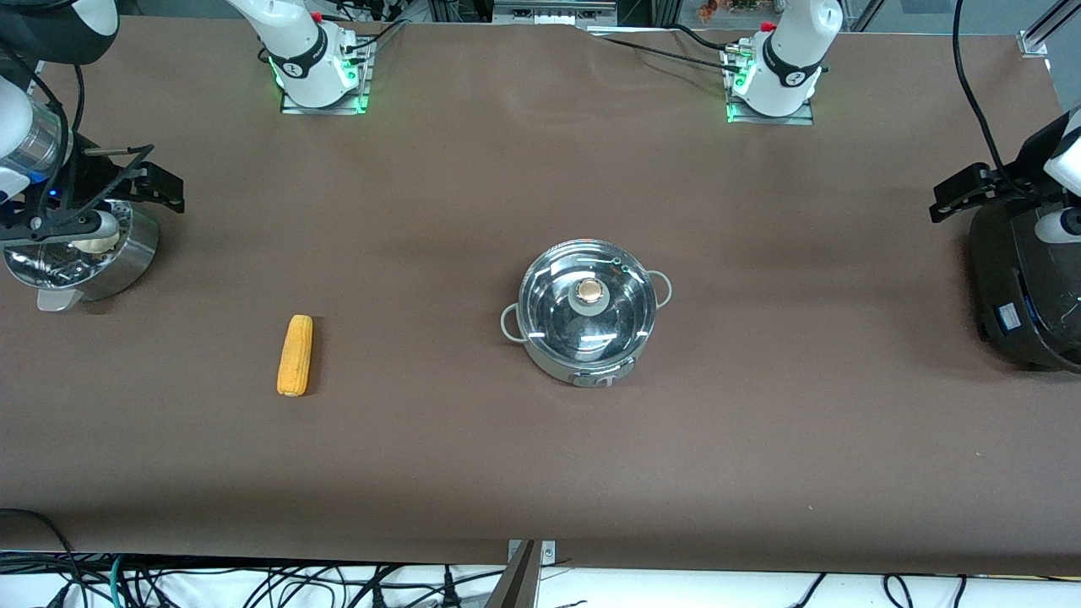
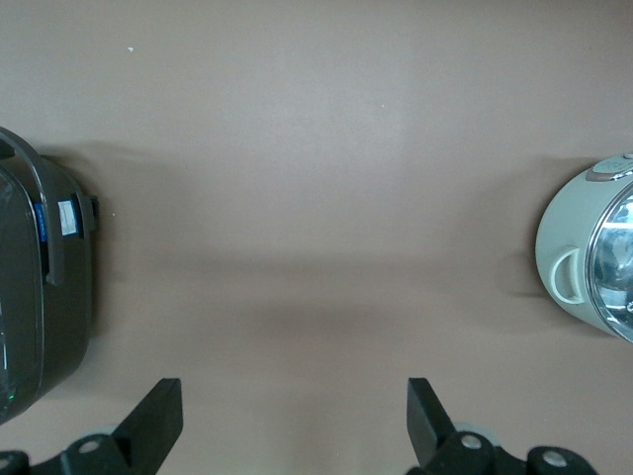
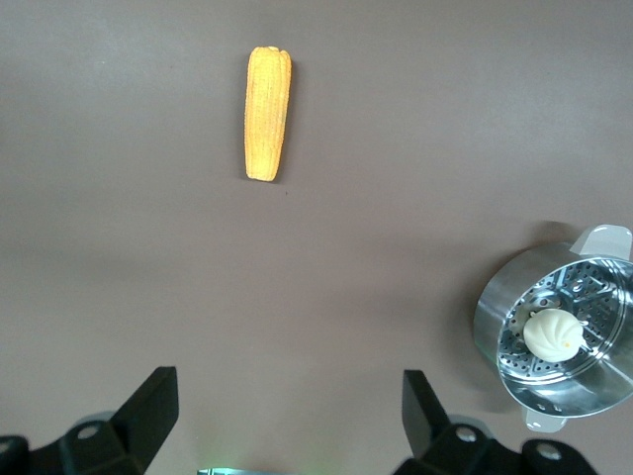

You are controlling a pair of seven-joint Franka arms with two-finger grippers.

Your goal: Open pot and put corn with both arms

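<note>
The corn (image 1: 295,355) is lying flat on the counter (image 1: 760,439), its long axis running toward the front camera, well apart from the lidded pot (image 1: 587,311) mid-counter. The left tool (image 2: 295,421) and right tool (image 3: 290,411) are being held spread, empty, at their own counter ends.

1. Robotics lab/test bench, not a real kitchen.
2. Two white arm bases bolted to metal plates, green status lights: right arm base (image 1: 314,59), left arm base (image 1: 781,63), along one table edge.
3. Table (image 1: 540,473) covered w/ plain brown sheet, no counter, sink or stove.
4. Loose black cables (image 1: 211,587) bundled under the table edge nearest the front cam; more cables run to the bases.
5. Aluminium frame bits at the table corner near the left arm's end.
6. Cookware as staged props: lidded steel pot (image 1: 587,312), steamer pot w/ bun (image 1: 84,249), black cooker (image 1: 1026,287), one corn cob (image 1: 295,355), all spaced well apart.
</note>
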